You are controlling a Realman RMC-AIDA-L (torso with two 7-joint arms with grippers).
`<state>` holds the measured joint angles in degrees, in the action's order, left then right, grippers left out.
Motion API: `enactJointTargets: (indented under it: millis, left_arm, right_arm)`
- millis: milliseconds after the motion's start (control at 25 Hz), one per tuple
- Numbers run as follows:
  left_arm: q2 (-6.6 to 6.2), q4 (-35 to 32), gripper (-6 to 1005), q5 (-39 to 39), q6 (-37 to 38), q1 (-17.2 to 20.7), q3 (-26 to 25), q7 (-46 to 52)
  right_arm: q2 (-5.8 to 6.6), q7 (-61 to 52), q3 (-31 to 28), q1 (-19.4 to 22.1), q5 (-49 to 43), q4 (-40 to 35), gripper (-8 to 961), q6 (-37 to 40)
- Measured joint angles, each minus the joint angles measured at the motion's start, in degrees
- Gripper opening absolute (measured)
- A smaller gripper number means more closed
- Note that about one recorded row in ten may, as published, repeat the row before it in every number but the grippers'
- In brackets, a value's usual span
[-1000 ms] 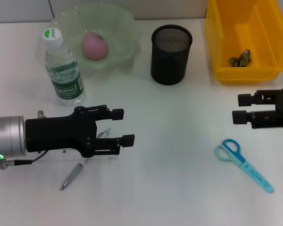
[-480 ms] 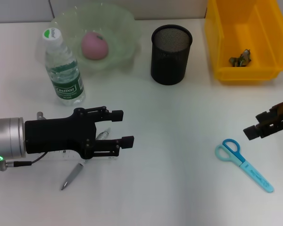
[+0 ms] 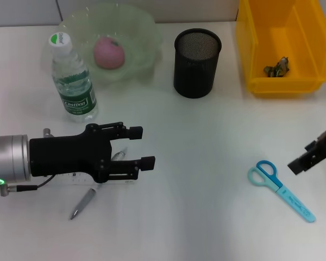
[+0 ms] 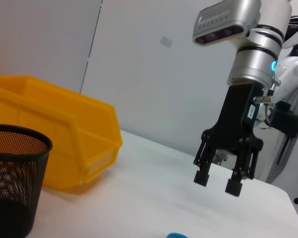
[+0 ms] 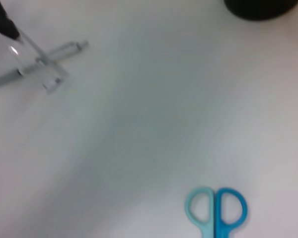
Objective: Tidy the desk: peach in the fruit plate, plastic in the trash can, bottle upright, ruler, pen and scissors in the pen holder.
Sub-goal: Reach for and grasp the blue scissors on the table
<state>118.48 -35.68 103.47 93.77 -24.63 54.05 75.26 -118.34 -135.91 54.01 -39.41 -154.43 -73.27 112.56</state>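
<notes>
Blue scissors (image 3: 281, 189) — flat, shut

We are seeing bright, even overhead light on the white desk (image 3: 206, 130), casting only soft, short shadows beside the holder (image 3: 197, 62) and bottle (image 3: 73, 79). The right wrist view is looking blurred, the scissors (image 5: 216, 210) and pen (image 5: 44, 62) smearing. The head and left wrist views are staying sharp.
</notes>
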Motion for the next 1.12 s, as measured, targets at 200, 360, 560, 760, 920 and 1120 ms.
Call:
enactJointTargets:
  millis: [200, 360, 560, 760, 920, 1120]
  left_arm:
    - [0.00, 0.0, 785, -0.1, 0.0, -0.2, 0.0, 0.0]
    - [0.05, 0.0, 785, -0.3, -0.2, -0.2, 0.0, -0.1]
    - [0.14, 0.0, 785, -0.3, -0.9, -0.1, 0.0, -0.2]
    - [0.17, 0.0, 785, -0.5, -1.0, -0.1, -0.3, -0.2]
    - [0.18, 0.0, 785, -0.6, -1.3, -0.3, -0.2, -0.2]
    - [0.18, 0.0, 785, -0.6, -1.8, -0.6, -0.1, -0.2]
  right_arm:
    - [-0.16, -2.6, 4.4, -1.5, -2.4, 0.5, 739, -0.2]
    - [-0.37, -3.9, 7.1, -2.9, -3.2, 0.9, 739, 0.0]
    - [-0.70, -5.5, 10.6, -3.9, -4.8, 2.7, 739, -0.7]
    - [-0.82, -7.6, 11.4, -4.2, -4.7, 3.8, 739, -1.6]
    - [-0.85, -8.9, 11.5, -4.2, -4.4, 4.6, 738, -1.9]
    - [-0.84, -9.1, 11.6, -4.3, -4.2, 5.3, 738, -2.9]
